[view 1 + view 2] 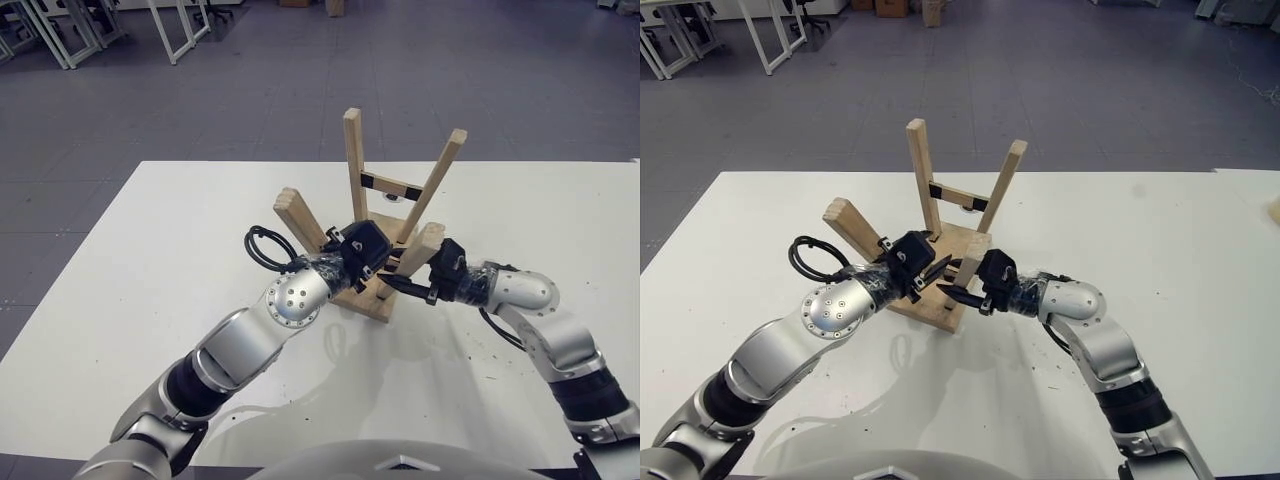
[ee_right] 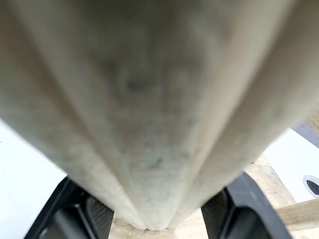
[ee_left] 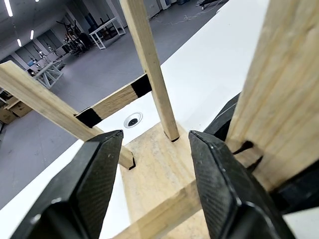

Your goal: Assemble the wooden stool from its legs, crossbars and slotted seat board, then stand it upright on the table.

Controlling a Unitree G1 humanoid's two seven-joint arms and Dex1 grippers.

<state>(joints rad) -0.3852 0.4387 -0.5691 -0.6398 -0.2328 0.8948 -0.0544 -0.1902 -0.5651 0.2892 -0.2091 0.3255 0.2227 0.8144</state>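
1. The stool is set upside down near the middle of the counter. Its seat board lies flat and the legs point up, which is judged to let each leg be pressed down into its slot.
2. The far legs at 12 o'clock and 2 o'clock are tied by a crossbar with black-wrapped ends, and they look seated.
3. The 10 o'clock leg is tilted outward, so it is judged not fully home.
4. The right end effector, placed at the board's 4 o'clock, appears clamped low on the 3 o'clock leg. A grip near the base is judged to give control where the leg meets its slot.
5. The left end effector, entering from 8 o'clock, is held over the board with its fingers apart and nothing grasped. It is probably placed there for the near crossbar.
6. Squaring the leaning leg and turning the stool upright are judged to remain.
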